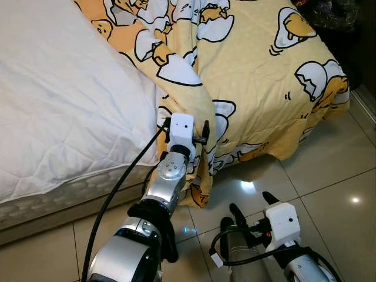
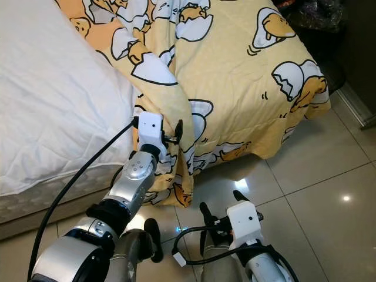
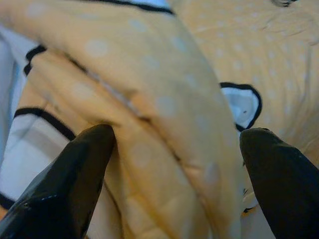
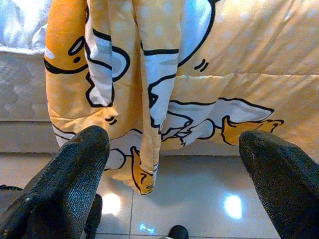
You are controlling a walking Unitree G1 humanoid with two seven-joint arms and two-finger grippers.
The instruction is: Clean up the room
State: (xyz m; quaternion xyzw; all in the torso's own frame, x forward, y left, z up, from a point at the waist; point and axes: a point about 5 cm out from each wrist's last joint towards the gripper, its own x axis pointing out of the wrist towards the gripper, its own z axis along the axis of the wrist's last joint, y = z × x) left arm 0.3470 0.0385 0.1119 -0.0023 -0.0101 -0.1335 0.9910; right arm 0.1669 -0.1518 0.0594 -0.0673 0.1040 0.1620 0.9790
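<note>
Blanket (image 1: 252, 70) was the thing we were tidying: a yellow quilted cover printed with white cracked eggshells and orange-yolk cartoon figures outlined in black. It lay rumpled over the right part of the bed (image 1: 53, 100), and a long fold of it hung down over the bed's near edge towards the floor (image 1: 329, 176), with its lowest corner just above the tiles.

We saw the left tool (image 1: 187, 136) raised against that hanging fold at the bed's edge. In the left wrist view its fingers (image 3: 75, 179) stood well apart with the bunched yellow cloth between them, one finger touching the cloth; we could not see them pressed shut on it. The right tool (image 1: 254, 207) hung low over the floor, on the side of the fold away from the mattress, and its fingers (image 4: 65, 184) were spread wide with nothing between them.

Beside the blanket, the rest of the bed showed a bare white quilted mattress cover. The glossy beige tiles below the blanket's draped corner lay open and carried bright lamp reflections.

From the right wrist view we got the printed face of the fold and the pale mattress side behind it.
</note>
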